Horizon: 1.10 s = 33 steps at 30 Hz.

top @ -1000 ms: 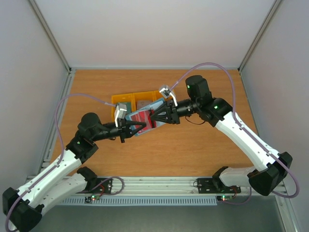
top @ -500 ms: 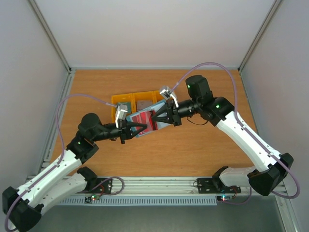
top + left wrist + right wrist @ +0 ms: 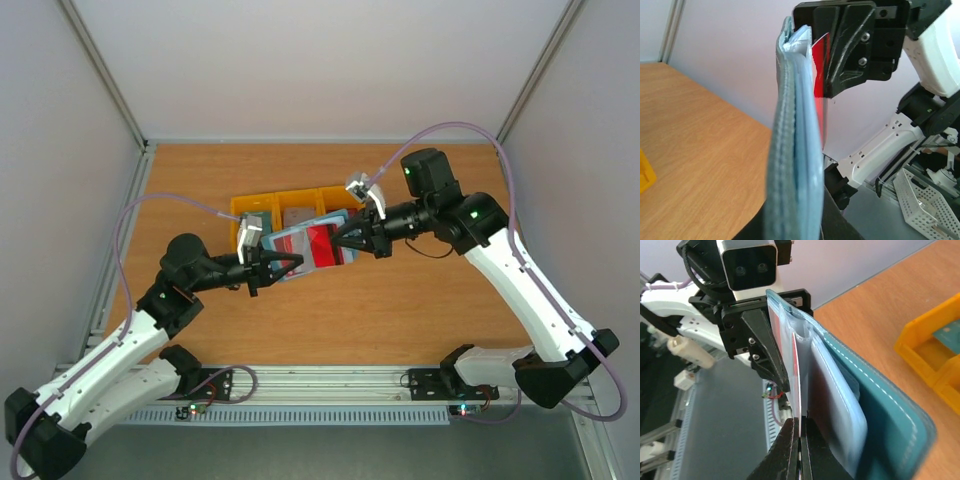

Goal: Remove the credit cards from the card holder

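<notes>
pinching the red card (image 3: 796,365) by its right-hand edge: right gripper (image 3: 350,243) has its fingers pressed together on it, and the card shows edge-on between them in the right wrist view. left gripper (image 3: 287,266) is clamped on the opposite, left end of the card holder (image 3: 298,243), fingers closed on the soft blue cover. card holder hangs between the two arms, off the table (image 3: 420,310), over its middle, just on the near side of the yellow bins (image 3: 243,210). key relation: the card's short axis lies on the line between the two grippers, roughly parallel to the table's near edge, with the pocket mouth facing the right arm. can't tell how much of the card sits inside. my read: pull straight along that axis toward the right edge, with the left arm as anchor. a sideways pull likely jams the card on the pocket seam or twists the card holder out of the left grip.
</notes>
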Available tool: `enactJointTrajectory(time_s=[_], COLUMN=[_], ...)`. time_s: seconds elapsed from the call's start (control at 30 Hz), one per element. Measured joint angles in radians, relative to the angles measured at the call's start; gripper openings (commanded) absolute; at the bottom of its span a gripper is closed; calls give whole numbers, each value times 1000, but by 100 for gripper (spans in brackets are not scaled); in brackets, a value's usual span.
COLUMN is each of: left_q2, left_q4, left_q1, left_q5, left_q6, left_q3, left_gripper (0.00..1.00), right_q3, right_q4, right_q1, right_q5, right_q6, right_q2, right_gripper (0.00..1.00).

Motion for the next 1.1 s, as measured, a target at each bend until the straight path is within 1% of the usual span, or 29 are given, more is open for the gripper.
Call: enactJointTrajectory(time_s=[0.13, 0.23, 0.3, 0.4, 0.47, 0.57, 0.73, 0.97, 1.1], left_q2=[-11, -39, -51, -63, -78, -117, -180, -271, -298], left_q4=[-16, -54, -101, -196, -256, -322, -386, -385, -387], left_q1=[0, 16, 52, 137, 187, 238, 322, 399, 417], left_q5=[-55, -148, -225, -360, -436, -502, -563, -590, -592], left_q6=[-4, -20, -33, -65, -91, -130, -182, -226, -241], left_q3=[-5, -31, -48, -76, -103, -150, -202, -275, -314], left_gripper=[0, 0, 0, 0, 0, 0, 0, 0, 0], right_q3=[53, 87, 105, 115, 126, 140, 109, 107, 106], right_q4=[-89, -144, -163, -164, -162, -107, 71, 282, 328], right_q1=[-26, -51, -56, -56, -53, -27, 24, 69, 83], right_q5=[80, 178, 256, 426, 554, 716, 930, 1170, 1255], right_q6=[-56, -82, -88, -88, -98, -164, -351, -607, -690], right_q2=[-18, -41, -49, -42, -5, 95, 263, 499, 604], right_gripper=[1, 1, 1, 1, 1, 1, 1, 1, 1])
